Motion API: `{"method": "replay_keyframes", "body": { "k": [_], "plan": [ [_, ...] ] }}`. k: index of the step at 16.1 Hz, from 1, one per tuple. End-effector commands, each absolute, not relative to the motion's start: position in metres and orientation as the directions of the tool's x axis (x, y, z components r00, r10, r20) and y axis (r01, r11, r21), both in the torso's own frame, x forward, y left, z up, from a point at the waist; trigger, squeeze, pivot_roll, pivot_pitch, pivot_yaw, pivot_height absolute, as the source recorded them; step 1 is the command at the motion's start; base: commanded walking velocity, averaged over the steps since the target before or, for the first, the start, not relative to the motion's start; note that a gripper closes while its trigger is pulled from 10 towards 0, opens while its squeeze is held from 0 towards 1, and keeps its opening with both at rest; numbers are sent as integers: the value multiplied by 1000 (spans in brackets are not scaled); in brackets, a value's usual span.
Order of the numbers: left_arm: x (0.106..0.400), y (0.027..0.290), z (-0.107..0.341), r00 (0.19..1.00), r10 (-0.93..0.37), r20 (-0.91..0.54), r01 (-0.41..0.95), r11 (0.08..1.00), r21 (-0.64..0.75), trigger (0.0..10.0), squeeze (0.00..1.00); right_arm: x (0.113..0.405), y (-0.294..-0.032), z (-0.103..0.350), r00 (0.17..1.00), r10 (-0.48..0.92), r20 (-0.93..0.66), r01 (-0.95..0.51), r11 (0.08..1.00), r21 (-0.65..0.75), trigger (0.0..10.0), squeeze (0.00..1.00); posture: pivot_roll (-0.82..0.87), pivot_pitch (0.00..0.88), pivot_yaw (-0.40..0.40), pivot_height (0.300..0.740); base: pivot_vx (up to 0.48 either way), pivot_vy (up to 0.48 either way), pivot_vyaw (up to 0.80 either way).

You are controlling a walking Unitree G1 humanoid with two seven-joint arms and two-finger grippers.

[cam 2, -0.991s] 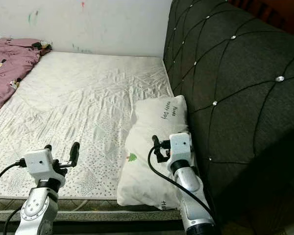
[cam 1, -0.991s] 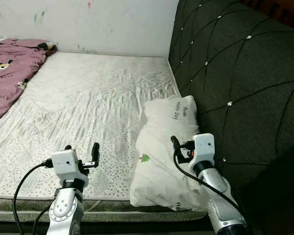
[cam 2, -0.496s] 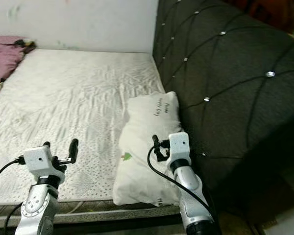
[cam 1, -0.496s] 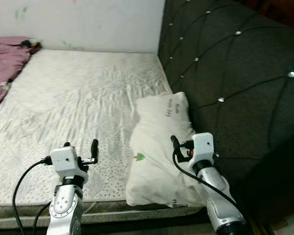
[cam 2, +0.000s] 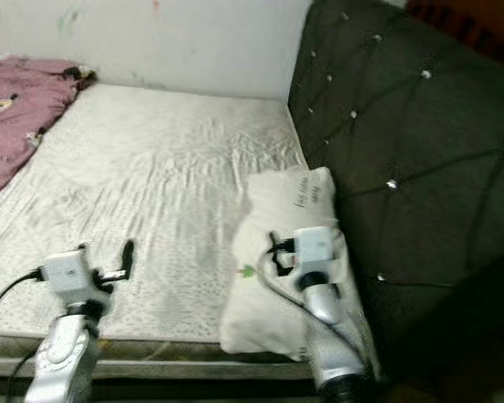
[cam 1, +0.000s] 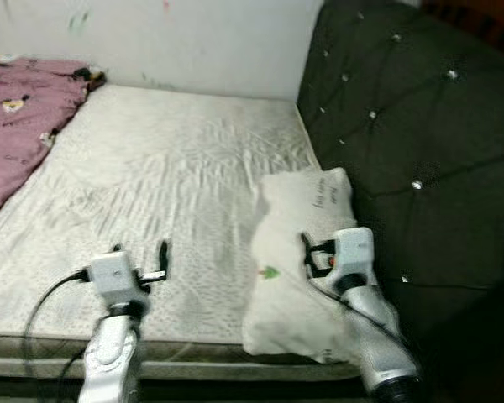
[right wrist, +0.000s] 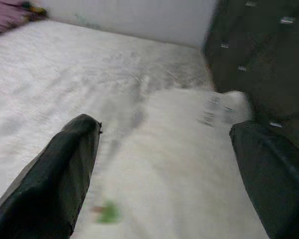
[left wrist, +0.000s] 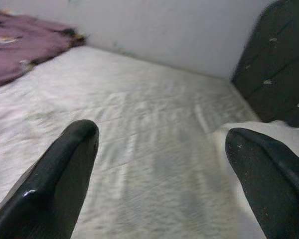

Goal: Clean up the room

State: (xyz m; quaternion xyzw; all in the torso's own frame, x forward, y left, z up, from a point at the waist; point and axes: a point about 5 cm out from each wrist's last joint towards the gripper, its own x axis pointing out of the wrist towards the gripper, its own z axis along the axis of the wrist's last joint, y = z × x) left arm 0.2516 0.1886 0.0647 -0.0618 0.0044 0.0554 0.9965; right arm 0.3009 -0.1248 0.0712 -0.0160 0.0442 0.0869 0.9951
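A white pillow (cam 1: pixel 296 252) with a small green tree print lies on the mattress (cam 1: pixel 168 176), against the dark tufted headboard (cam 1: pixel 420 126). My right gripper (cam 1: pixel 319 252) hovers open just above the pillow's middle; in the right wrist view the pillow (right wrist: pixel 189 164) lies between and below its spread fingers (right wrist: pixel 55 169). Over the mattress's near edge, left of the pillow, my left gripper (cam 1: pixel 141 253) stands open and holds nothing. The left wrist view has the pillow (left wrist: pixel 222 164) beside one finger (left wrist: pixel 269 174).
A crumpled purple blanket (cam 1: pixel 25 117) with cartoon prints covers the far left of the bed. A white wall (cam 1: pixel 193 42) with small paint marks runs behind it. The mattress's front edge (cam 1: pixel 176 348) is right below my arms.
The whole picture has swung sideways and blurred, so the camera moved. Both grippers stay open but have shifted relative to the pillow and mattress.
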Motion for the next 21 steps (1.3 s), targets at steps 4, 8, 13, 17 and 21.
{"method": "replay_keyframes", "body": {
  "k": [4, 8, 13, 17, 21],
  "plan": [
    [256, 183, 67, 996, 94, -10, -95, 989, -111, 10000, 0, 303, -134, 69, 984, 147, -103, -152, 988, -36, 10000, 0, -3, 0, -72, 740, 0, 480, 0],
    [256, 183, 66, 995, 99, -14, -99, 989, -110, 10000, 0, 304, -134, 68, 982, 154, -111, -158, 987, -32, 10000, 0, -4, 0, -75, 740, 0, 480, 0],
    [256, 183, 66, 995, 101, -15, -102, 989, -109, 10000, 0, 303, -135, 68, 981, 157, -114, -161, 987, -29, 10000, 0, -5, 0, -77, 740, 0, 480, 0],
    [256, 183, 66, 994, 107, -16, -108, 988, -110, 10000, 0, 303, -134, 67, 980, 160, -118, -164, 986, -26, 10000, 0, -6, 0, -78, 740, 0, 480, 0],
    [255, 183, 65, 993, 111, -25, -113, 986, -118, 10000, 0, 303, -134, 66, 979, 164, -125, -168, 986, -20, 10000, 0, -3, 0, -81, 740, 0, 480, 0]
  ]
}}
